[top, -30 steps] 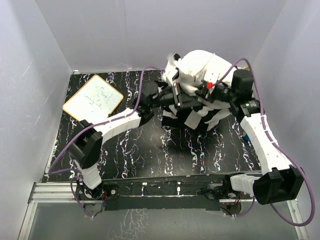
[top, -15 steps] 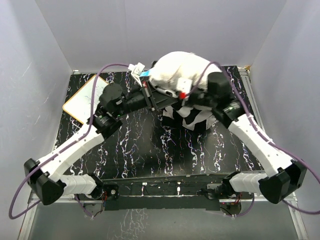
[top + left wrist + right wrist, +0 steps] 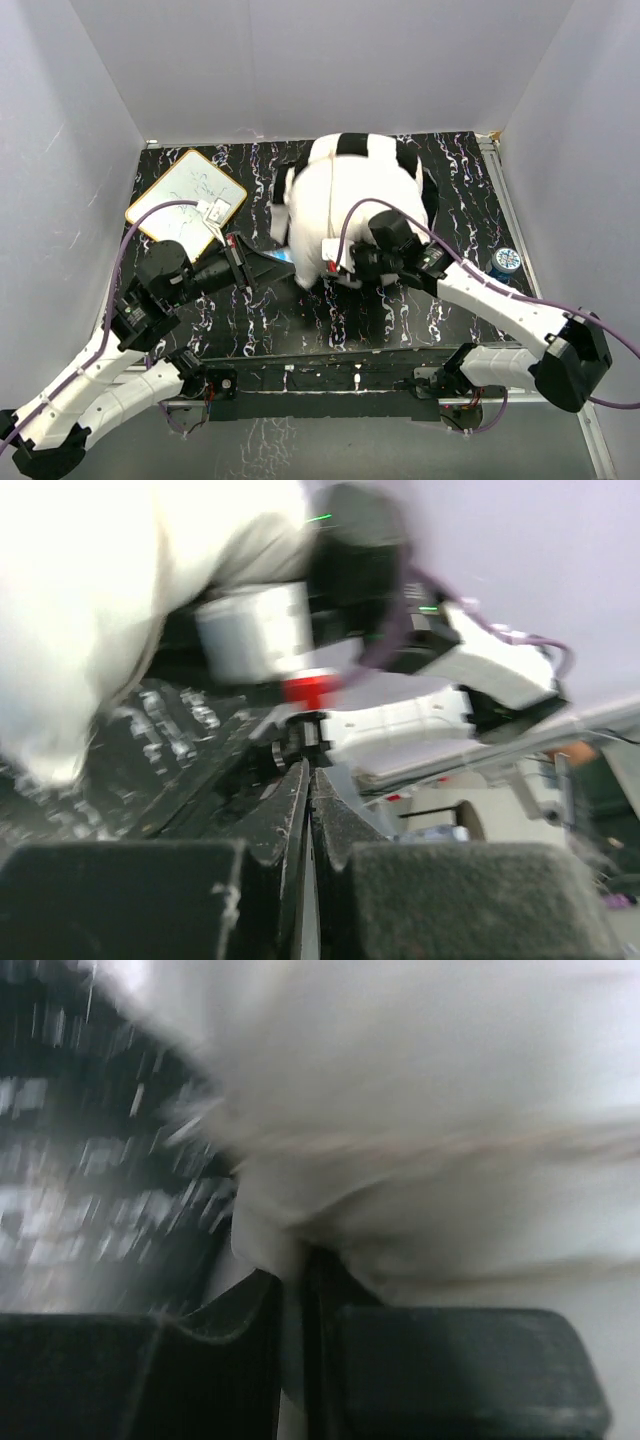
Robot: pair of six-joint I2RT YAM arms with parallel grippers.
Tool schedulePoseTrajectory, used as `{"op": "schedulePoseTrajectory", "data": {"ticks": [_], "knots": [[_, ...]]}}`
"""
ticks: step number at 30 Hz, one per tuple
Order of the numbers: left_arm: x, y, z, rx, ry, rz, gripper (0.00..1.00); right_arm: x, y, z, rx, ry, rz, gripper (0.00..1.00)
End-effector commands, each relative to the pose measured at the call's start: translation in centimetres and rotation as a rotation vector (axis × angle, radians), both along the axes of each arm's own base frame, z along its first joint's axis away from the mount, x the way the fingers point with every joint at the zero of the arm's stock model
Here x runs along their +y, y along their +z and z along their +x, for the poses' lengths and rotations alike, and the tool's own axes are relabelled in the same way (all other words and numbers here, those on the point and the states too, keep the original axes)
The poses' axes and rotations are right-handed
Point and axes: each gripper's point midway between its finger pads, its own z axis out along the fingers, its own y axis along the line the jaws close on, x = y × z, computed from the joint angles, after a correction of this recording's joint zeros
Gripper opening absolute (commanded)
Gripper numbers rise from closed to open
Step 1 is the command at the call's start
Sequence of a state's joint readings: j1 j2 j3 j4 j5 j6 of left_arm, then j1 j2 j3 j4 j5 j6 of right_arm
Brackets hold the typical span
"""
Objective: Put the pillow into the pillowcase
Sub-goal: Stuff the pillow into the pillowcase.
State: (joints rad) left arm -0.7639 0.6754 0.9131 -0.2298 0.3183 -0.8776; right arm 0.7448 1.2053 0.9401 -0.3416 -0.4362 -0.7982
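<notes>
The white pillow (image 3: 335, 200) lies in the middle of the table, with its far end inside the striped pillowcase (image 3: 405, 160). The pillowcase shows beyond and around that end of the pillow. My right gripper (image 3: 335, 268) is at the pillow's near edge and is shut on a fold of its white fabric (image 3: 420, 1080), pinched between the fingers (image 3: 295, 1270). My left gripper (image 3: 290, 270) sits just left of that near corner, high over the table. Its jaws (image 3: 308, 770) are pressed together with nothing seen between them. The pillow (image 3: 100, 600) is to its right.
A small whiteboard (image 3: 188, 195) lies at the far left of the black marbled table (image 3: 400, 310). A small blue-topped round object (image 3: 505, 260) sits near the right edge. White walls stand on three sides.
Both arms have pulled back from the far side toward the near edge. The pillow has come down from being held high and now lies partly inside the striped cloth.
</notes>
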Motion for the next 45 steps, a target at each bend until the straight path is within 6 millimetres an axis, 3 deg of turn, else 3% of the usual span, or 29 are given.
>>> {"op": "schedulePoseTrajectory", "data": {"ticks": [1, 5, 8, 11, 14, 19, 22, 25, 29, 31, 34, 40, 43, 45], "knots": [[-3.0, 1.2, -1.8, 0.024, -0.194, -0.207, 0.0, -11.9, -12.6, -5.7, 0.363, -0.157, -0.532, 0.08], [-4.7, -0.7, -2.0, 0.075, -0.295, -0.197, 0.0, -12.2, -12.5, -7.4, 0.394, -0.108, -0.53, 0.08], [-4.6, -2.8, -1.1, 0.104, -0.241, -0.137, 0.0, -12.8, -13.5, -5.4, 0.326, -0.181, -0.562, 0.08], [-3.6, -6.6, 1.0, 0.127, -0.112, 0.078, 0.01, -13.3, -13.8, -3.7, 0.298, -0.23, -0.564, 0.08], [-1.2, -10.6, 3.0, 0.098, 0.016, 0.304, 0.34, -13.8, -13.1, -3.1, 0.3, -0.226, -0.533, 0.13], [0.5, -15.6, 6.5, 0.0, 0.155, 0.463, 0.82, -14.9, -11.2, -4.3, 0.309, -0.102, -0.484, 0.44], [0.4, -19.5, 8.4, 0.059, 0.169, 0.54, 0.89, -13.3, -7.6, -6.8, 0.356, 0.08, -0.387, 0.65], [-0.4, -22.0, 10.5, 0.139, 0.151, 0.549, 0.89, -11.3, -3.2, -9.7, 0.393, 0.255, -0.254, 0.83], [-1.9, -23.4, 14.0, 0.097, 0.155, 0.527, 0.91, -9.1, 1.5, -10.0, 0.354, 0.318, -0.133, 0.91], [-2.1, -25.2, 15.4, 0.115, 0.163, 0.546, 0.91, -8.4, 3.5, -9.1, 0.314, 0.313, -0.104, 0.94], [-1.5, -27.9, 17.3, 0.172, 0.187, 0.571, 0.89, -7.6, 4.5, -5.1, 0.207, 0.216, -0.1, 0.99], [-2.8, -29.7, 19.8, 0.179, 0.161, 0.546, 0.88, -8.3, -2.1, 4.5, -0.05, 0.099, -0.311, 0.99], [-3.4, -30.6, 20.7, 0.18, 0.153, 0.543, 0.87, -8.8, -4.1, 7.3, -0.123, 0.059, -0.38, 1.0], [-4.0, -31.4, 21.3, 0.184, 0.136, 0.528, 0.81, -9.1, -4.6, 8.4, -0.141, 0.018, -0.395, 0.98]]}}
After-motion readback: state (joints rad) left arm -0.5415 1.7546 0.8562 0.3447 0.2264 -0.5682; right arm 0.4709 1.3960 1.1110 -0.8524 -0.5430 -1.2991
